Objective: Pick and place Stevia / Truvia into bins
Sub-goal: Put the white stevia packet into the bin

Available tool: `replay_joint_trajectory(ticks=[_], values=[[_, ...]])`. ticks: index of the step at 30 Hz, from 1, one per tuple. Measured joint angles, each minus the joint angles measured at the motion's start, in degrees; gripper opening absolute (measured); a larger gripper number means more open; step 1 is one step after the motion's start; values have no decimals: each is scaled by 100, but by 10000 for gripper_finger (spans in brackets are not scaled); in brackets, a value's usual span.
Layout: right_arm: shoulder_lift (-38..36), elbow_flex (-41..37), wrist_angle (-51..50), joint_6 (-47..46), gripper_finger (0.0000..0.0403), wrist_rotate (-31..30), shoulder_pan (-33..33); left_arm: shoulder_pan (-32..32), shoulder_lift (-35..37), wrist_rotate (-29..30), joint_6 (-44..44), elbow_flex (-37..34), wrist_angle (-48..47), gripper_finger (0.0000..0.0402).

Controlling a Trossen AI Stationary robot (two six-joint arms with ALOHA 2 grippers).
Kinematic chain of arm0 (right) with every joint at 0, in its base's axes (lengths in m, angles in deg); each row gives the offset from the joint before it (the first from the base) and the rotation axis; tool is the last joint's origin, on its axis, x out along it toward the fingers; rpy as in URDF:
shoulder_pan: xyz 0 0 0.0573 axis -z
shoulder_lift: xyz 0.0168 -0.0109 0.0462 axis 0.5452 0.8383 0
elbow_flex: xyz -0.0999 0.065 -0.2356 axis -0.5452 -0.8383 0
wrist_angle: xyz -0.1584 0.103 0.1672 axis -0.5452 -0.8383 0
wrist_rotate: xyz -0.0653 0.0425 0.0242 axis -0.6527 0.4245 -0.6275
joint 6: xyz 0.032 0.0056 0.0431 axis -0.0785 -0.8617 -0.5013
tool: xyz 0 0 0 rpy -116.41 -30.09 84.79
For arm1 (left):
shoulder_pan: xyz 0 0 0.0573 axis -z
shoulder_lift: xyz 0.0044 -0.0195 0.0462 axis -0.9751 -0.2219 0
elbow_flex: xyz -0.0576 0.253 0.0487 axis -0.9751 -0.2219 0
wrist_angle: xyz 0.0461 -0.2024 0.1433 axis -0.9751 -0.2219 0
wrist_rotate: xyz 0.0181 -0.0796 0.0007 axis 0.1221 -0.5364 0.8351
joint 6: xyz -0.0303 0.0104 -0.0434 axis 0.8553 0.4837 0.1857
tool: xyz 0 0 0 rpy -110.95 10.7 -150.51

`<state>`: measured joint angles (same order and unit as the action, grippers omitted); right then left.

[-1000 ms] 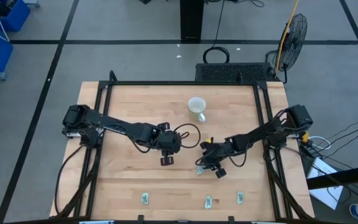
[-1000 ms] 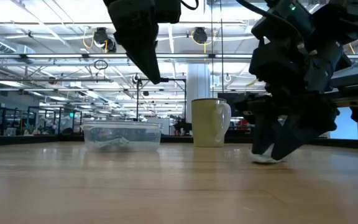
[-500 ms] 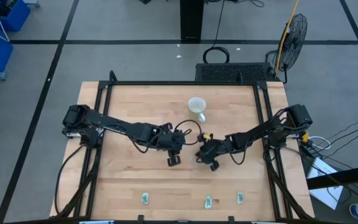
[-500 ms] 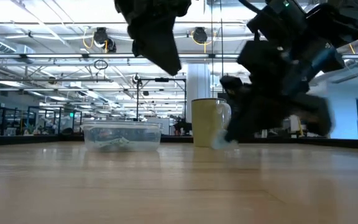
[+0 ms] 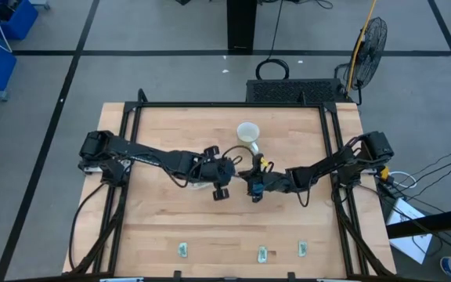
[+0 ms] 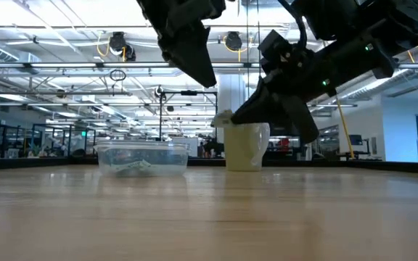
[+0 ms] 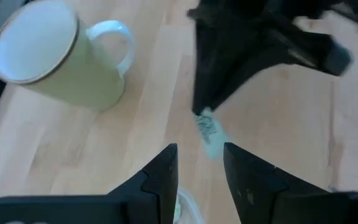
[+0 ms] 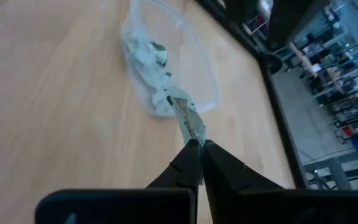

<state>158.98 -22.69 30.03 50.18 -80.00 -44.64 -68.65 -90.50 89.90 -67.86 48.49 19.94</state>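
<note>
My right gripper [image 8: 197, 147] is shut on one pale green and white Stevia packet [image 8: 187, 119] and holds it above the table, between the white mug [image 5: 247, 133] and the clear oval bin [image 8: 173, 68]. The bin [image 6: 142, 158] rests on its flat bottom and holds several packets. My left gripper [image 7: 201, 155] hangs open above the table beside it, facing the right gripper [image 7: 229, 74] and its packet [image 7: 205, 130], and touches nothing. In the high view the left arm covers most of the bin. My right gripper pinches one short end of the packet [image 8: 192, 134] between its two fingertips. The fingers come from the table's right side, slanting down. The rest of the packet sticks out past the fingertips, lifted clear of the table.
Three more packets lie flat near the table's near edge [image 5: 183, 250], [image 5: 262, 254], [image 5: 302, 249]. The mug [image 6: 245, 145] stands upright just behind the right gripper. A black frame runs around the tabletop [image 5: 233, 104].
My right gripper has shut on a packet that lay on the table, lifted it clear, and carried it toward the far edge and the bin. My left gripper has drifted toward the table's right and far edges, staying open.
</note>
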Motion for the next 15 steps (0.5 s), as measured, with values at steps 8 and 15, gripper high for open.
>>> replay_joint_trajectory(ticks=[8, 15], values=[[0, 0, 576, 105, 9, 6, 201, -139, 0, -160, 91, 0, -6, 159], [-2, 0, 963, 105, 8, 18, 399, -146, 0, 279, -242, 0, -8, 202]])
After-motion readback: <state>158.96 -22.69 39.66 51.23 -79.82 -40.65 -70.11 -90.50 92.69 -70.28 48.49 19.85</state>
